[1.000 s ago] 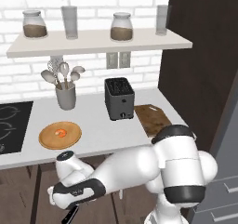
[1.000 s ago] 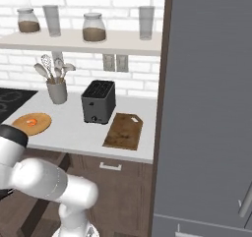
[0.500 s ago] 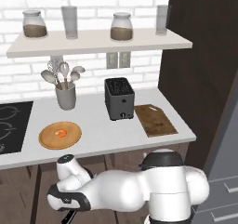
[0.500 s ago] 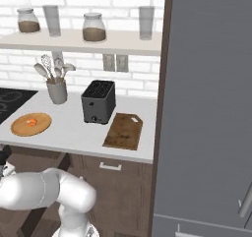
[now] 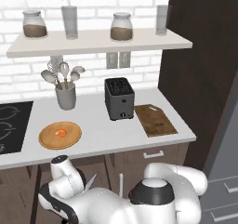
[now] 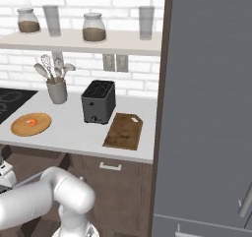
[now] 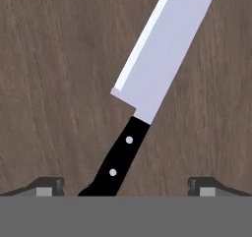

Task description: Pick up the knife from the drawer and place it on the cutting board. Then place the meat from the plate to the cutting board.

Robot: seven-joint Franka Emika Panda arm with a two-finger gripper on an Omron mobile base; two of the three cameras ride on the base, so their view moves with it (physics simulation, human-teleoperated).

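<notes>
White surface (image 5: 102, 135) carrying toaster (image 5: 119, 98), dark cutting board (image 5: 155, 120) at its right end, tan plate (image 5: 60, 135) at left with the small meat (image 5: 59, 133) on it. Seen from the hand camera: knife (image 7: 145, 90) lying on brown wood grain, black handle between the wide-open tool (image 7: 126, 186) fingertips, untouched. From the left base camera: blade tip poking up beside the arm, below the surface edge.

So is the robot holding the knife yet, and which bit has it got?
Not yet. The gripper is open, its fingertips standing apart either side of the knife, around the black handle's end, without squeezing it.
</notes>
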